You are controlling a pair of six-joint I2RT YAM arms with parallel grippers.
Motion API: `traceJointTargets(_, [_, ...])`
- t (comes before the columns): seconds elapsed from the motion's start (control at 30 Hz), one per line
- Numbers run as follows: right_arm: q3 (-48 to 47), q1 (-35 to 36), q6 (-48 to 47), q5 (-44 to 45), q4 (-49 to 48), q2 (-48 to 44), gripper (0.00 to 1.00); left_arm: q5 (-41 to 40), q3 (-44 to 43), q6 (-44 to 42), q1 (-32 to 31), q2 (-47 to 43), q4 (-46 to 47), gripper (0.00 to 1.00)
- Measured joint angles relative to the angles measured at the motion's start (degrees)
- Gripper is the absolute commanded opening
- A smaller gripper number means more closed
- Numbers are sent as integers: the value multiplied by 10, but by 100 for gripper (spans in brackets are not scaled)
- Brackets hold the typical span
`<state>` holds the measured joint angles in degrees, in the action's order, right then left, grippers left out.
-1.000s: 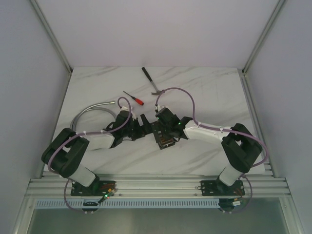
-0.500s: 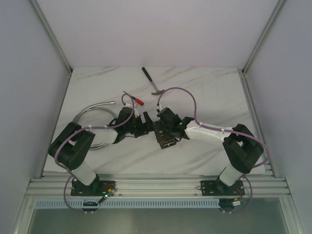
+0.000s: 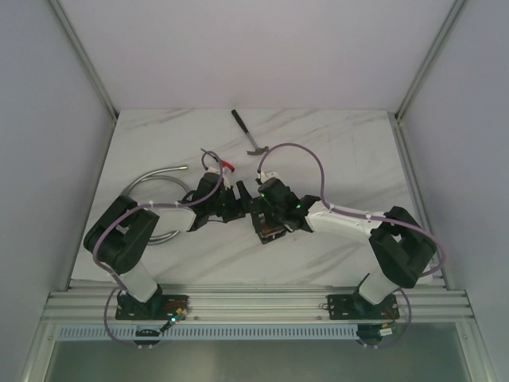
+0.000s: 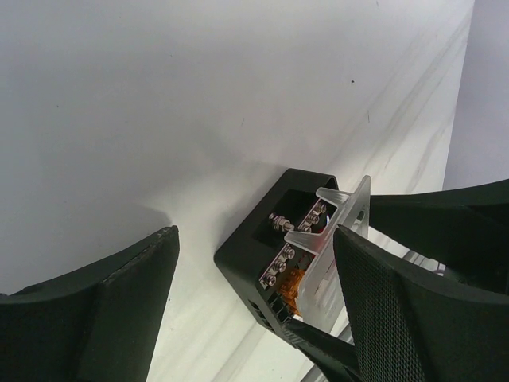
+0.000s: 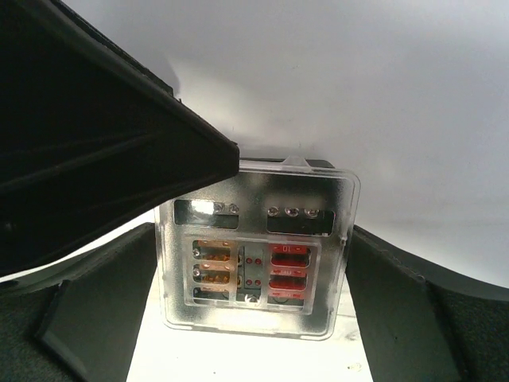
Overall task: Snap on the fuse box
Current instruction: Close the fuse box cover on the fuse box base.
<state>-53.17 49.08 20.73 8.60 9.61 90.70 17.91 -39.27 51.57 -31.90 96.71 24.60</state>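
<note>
The fuse box [image 3: 269, 228] is a small black box lying on the white table, between the two grippers. In the left wrist view its black body [image 4: 258, 247] carries a clear cover [image 4: 343, 231] tilted up off one side. In the right wrist view the clear cover [image 5: 256, 298] faces me, with orange and red fuses behind it. My right gripper [image 5: 253, 239] is open at the cover's two side edges. My left gripper [image 4: 254, 235] is open, and the box stands between its fingers, close to the right finger [image 4: 413, 310].
A hammer [image 3: 250, 134] lies at the back of the table. A red-handled screwdriver [image 3: 227, 165] lies just behind the left wrist. A bent metal hose [image 3: 149, 185] lies at the left. The left finger [image 5: 95, 135] fills the upper left of the right wrist view.
My left arm has reached forward and to the right, bringing its open gripper up against the fuse box. My right gripper has risen a little.
</note>
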Motion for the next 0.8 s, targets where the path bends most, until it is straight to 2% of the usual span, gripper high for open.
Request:
traceJointTargets(0.47, [15,0,0,2,-19,-21,100,-3,-9,-2,-1,2,-17,88])
traceJointTargets(0.8, [59,-5,-9,0,-74,-52,100,-11,-10,-2,-4,1,-19,89])
